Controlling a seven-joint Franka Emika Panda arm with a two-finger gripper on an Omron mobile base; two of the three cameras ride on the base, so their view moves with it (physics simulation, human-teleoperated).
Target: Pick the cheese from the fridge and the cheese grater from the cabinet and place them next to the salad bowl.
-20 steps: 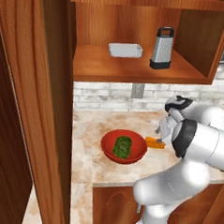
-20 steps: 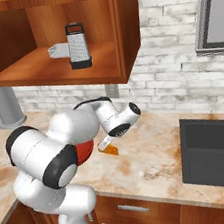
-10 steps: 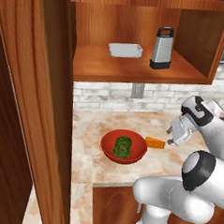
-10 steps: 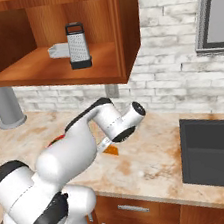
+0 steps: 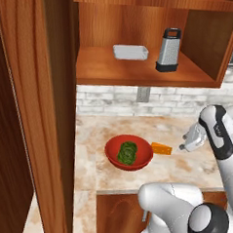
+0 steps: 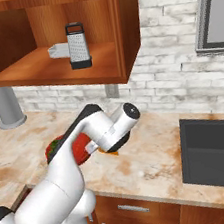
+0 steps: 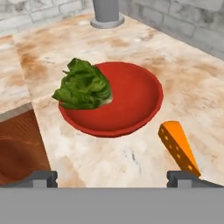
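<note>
**Retreating from the placed cheese; grater still to fetch**

Cheese lies flat on the table, just right of the salad bowl and either touching its rim or a hair off it; cannot tell which. In the hand view the orange wedge sits close to the red rim with a thin strip of table between. Lettuce sits toward one side of the bowl.

Change over the last second: the arm has swung from over the bowl and cheese out to the right. Tool now hangs just right of the wedge and clear of it. The two dark finger tips stand wide apart at the bottom corners of the hand view, so the tool is well open and holds nothing. The cheese has not moved during the retreat.

Judgement: the cheese half of the task looks done, with the wedge released beside the bowl.

Cheese grater stands upright on the shelf of the cabinet, right of a white tray, untouched. Next step likely calls for raising the arm to shelf height and closing on the grater body without tipping it or nudging the tray.
</note>
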